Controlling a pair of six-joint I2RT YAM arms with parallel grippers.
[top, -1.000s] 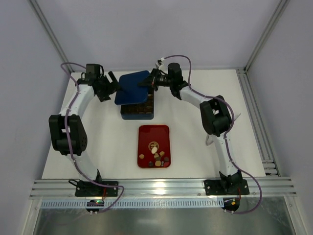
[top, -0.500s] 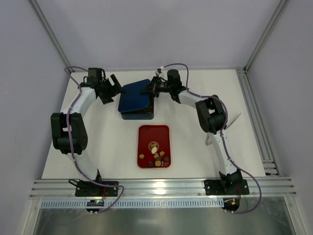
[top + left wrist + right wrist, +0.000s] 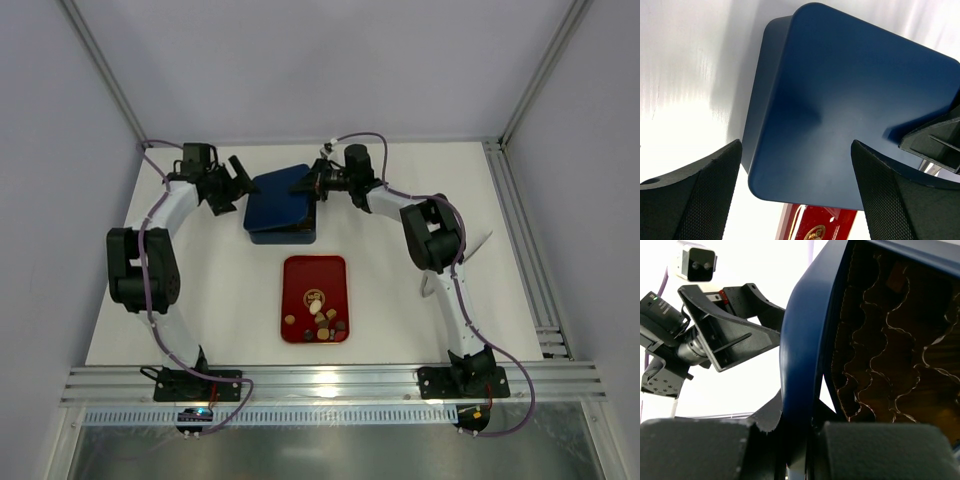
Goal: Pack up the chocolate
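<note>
Over the box (image 3: 283, 238), right gripper (image 3: 797, 440) pinches the lid (image 3: 850, 110) — left gripper (image 3: 796, 165) (alongside) gapes wide.

~8 chocs (image 3: 322, 323), 1 tray (image 3: 296, 270), 1 box (image 3: 285, 237)

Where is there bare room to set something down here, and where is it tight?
Bare table lies between the red tray and the left arm, and between tray and right arm. The tray's far half is free; chocolate crowds its near end. Tight at the back: the open left hand and the right hand, shut on the blue lid, flank the box.
</note>
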